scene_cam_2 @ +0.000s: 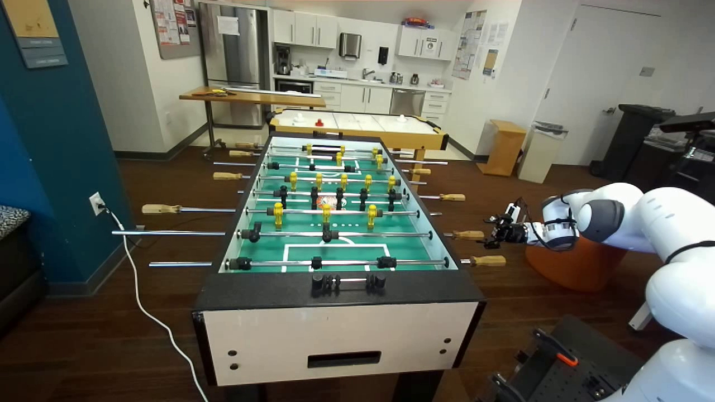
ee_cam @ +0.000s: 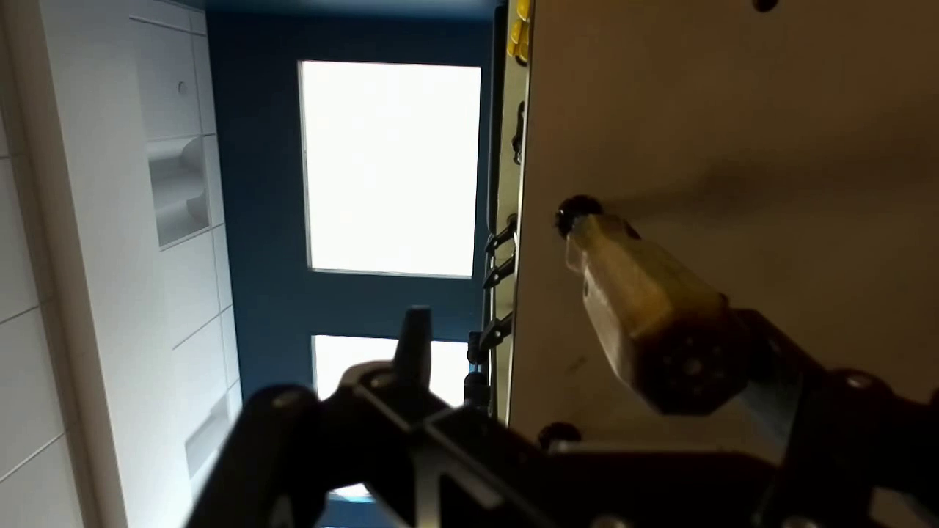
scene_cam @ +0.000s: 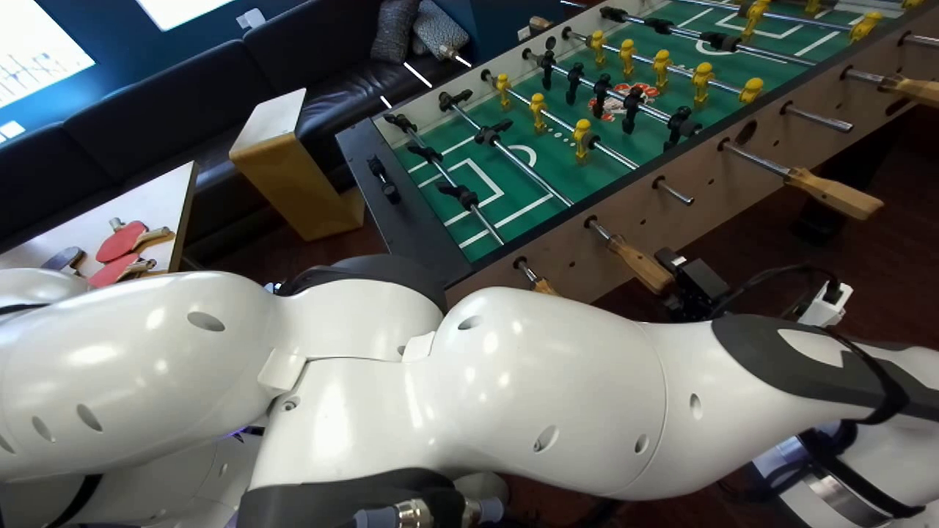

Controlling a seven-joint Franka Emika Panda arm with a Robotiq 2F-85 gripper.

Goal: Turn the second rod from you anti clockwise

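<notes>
Wrist view: a bright panel (ee_cam: 392, 169) upper left of centre; next the pincer (ee_cam: 583, 315), its jaws wide apart across the bottom; right of centre, the wooden handle (ee_cam: 638, 293) ends just beside one jaw, contact unclear. In an exterior view, the second rod (scene_cam_2: 293, 235) crosses just below centre, white arm (scene_cam_2: 642, 223) at right.

A foosball table (scene_cam_2: 268, 335) with a green field (scene_cam_2: 335, 253) stands on a dark wooden floor (scene_cam_2: 84, 346), where a white cord (scene_cam_2: 135, 279) trails. Rods (scene_cam_2: 368, 235) of black or yellow figures (scene_cam_2: 326, 214) span the field; a short beaded rod (scene_cam_2: 352, 280) sits on the end ledge (scene_cam_2: 257, 288).
</notes>
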